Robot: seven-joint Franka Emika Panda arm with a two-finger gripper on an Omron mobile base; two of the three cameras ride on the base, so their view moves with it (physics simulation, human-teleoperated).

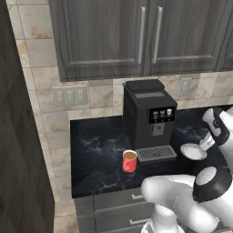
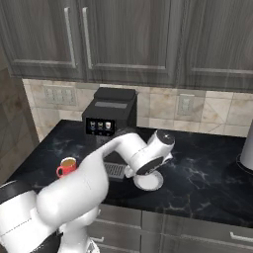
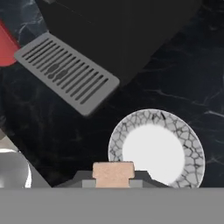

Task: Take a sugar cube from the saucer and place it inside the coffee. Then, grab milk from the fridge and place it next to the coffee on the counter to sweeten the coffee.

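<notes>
My gripper [image 3: 113, 181] is shut on a tan sugar cube [image 3: 113, 172], held a little above the counter [image 1: 100, 150]. Just beyond the cube lies the saucer [image 3: 155, 148], white with a crackled grey rim and nothing on it. The saucer [image 1: 193, 152] sits right of the coffee machine's drip tray, with my hand [image 1: 207, 142] over its right side. The coffee [image 1: 129, 160] is a red mug of brown liquid standing left of the drip tray, well apart from my hand. My forearm covers part of the saucer [image 2: 148, 183] in the right base view. The milk and the fridge are out of view.
A black coffee machine [image 1: 148, 116] with a grey drip tray [image 3: 68, 72] stands between mug and saucer. Dark grey wall cabinets [image 1: 136, 36] hang above. A tall dark panel [image 1: 18, 136] bounds the counter's left end. A pale rounded object [image 2: 246, 150] stands at the far right.
</notes>
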